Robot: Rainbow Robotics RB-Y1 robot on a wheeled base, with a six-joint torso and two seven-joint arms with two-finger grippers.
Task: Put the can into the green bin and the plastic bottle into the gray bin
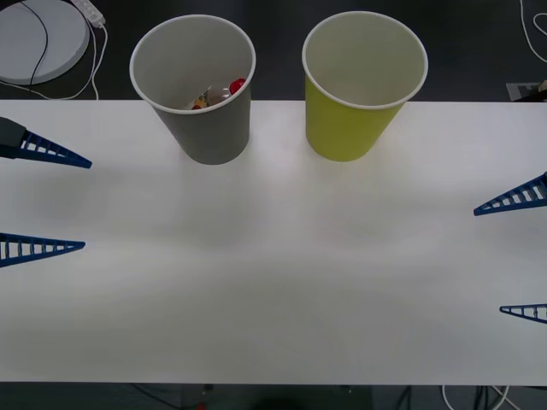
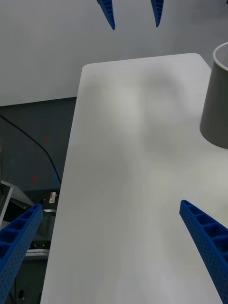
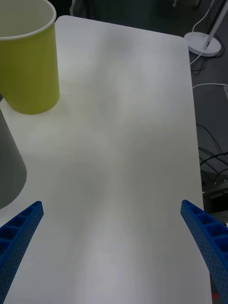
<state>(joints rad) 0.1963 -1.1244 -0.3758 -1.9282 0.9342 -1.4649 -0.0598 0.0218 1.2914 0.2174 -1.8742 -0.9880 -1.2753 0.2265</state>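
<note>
The gray bin [image 1: 205, 111] stands at the table's far edge, left of centre. Inside it lies the plastic bottle [image 1: 235, 86], its red cap and a bit of label showing. To the right stands the green bin [image 1: 350, 120]; its visible inside looks bare. The can is hidden. My left gripper [image 1: 85, 205] hovers open at the left edge and my right gripper [image 1: 489, 260] open at the right edge, both well apart from the bins. The left wrist view shows the left gripper [image 3: 111, 204], the green bin [image 3: 28, 61] and the gray bin [image 3: 9, 166]. The right wrist view shows the right gripper [image 2: 110, 206], the gray bin [image 2: 218, 104] and the left gripper [image 2: 135, 26].
The white table [image 1: 273, 299] stretches bare between the grippers. Beyond its far left corner a white round disc [image 1: 38, 38] with cables rests on the dark floor. More cables [image 3: 209, 156] run beside the table.
</note>
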